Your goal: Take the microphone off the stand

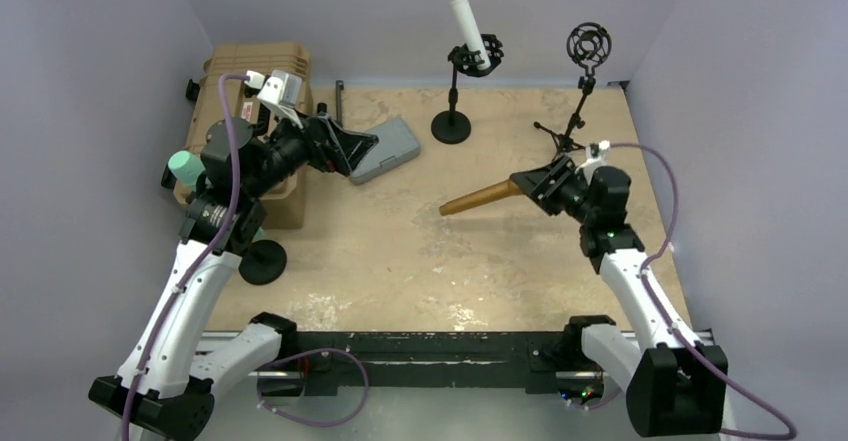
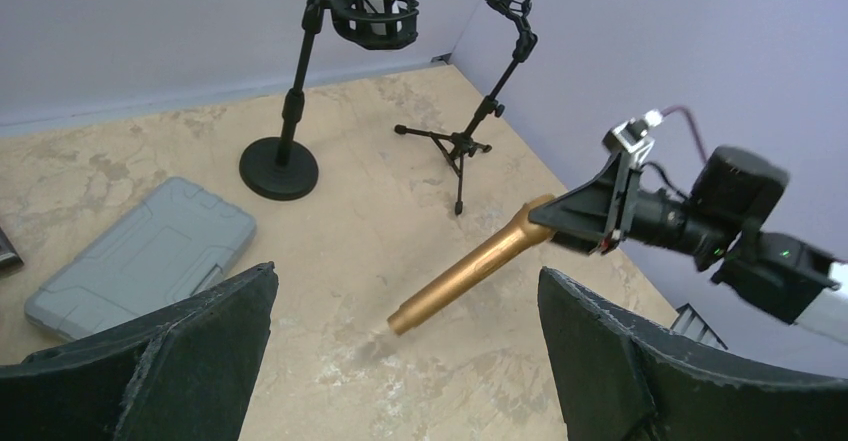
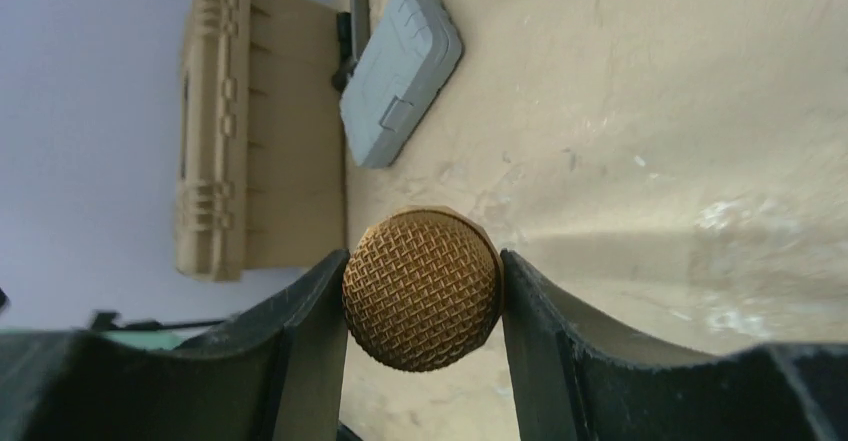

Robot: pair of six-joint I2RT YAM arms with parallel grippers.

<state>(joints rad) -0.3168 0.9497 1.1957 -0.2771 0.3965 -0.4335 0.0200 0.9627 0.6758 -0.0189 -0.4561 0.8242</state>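
1. Gold microphone [image 1: 480, 198] lies near the centre right of the top view, off its stand, with its handle pointing left and slightly down toward the table [image 1: 400, 261].
2. The right tool [image 1: 530, 182] is clenched on the microphone's mesh head. The right wrist view shows the round gold grille pressed between both fingers [image 3: 310, 351].
3. The tripod stand [image 1: 572, 131] sits just behind the right tool, at the upper right. Its ring mount [image 1: 587, 45] holds nothing.
4. The left tool [image 1: 358, 150] is released, its jaws spread wide and gripping nothing. It hangs at the centre left, over the near end of a grey case [image 1: 390, 147].
5. A white microphone [image 1: 462, 11] sits tilted in a second stand [image 1: 452, 111] with a round base, at the upper centre.
6. A tan case [image 1: 255, 71] fills the upper left corner, partly hidden by the left arm.
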